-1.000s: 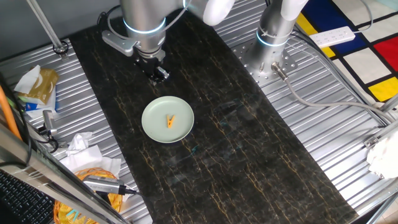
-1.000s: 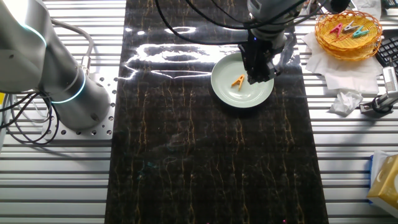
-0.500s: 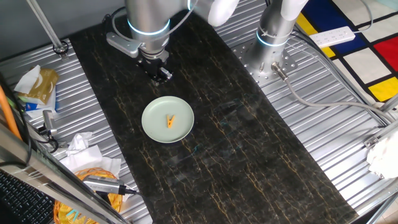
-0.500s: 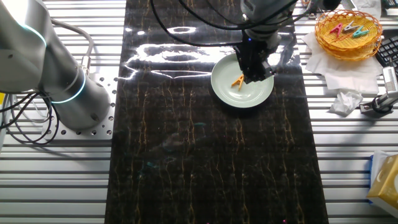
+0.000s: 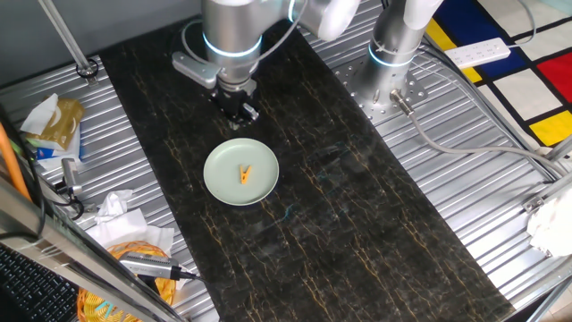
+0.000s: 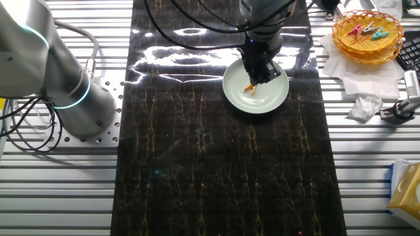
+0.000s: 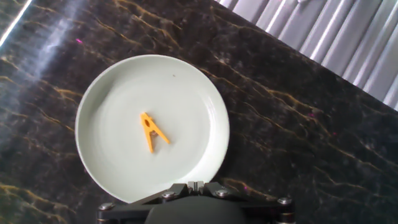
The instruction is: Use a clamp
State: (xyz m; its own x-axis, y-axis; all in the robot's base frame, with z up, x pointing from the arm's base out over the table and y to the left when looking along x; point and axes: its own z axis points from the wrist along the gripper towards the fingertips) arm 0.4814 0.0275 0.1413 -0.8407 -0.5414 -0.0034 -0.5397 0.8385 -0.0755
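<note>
The clamp point(image 7: 153, 131) lies loose mid-plate point(image 7: 193, 87), prongs toward 12 o'clock. The gripper point(image 5: 243, 113) hangs above the plate's 12 o'clock rim; its jaws are closed. A crooked descent could nudge the clamp or tip the plate.

A ribbed metal table point(image 5: 465, 179) carries a dark marble-patterned mat point(image 5: 357, 224) running down its middle. On the mat sits a pale green plate point(image 5: 223, 183), towards its far left part. Left of the mat lie crumpled paper point(image 5: 112, 207) and a yellow bag point(image 5: 58, 121). In the other fixed view a wicker basket point(image 6: 367, 46) stands on white tissue point(image 6: 354, 82) at the table's edge.
</note>
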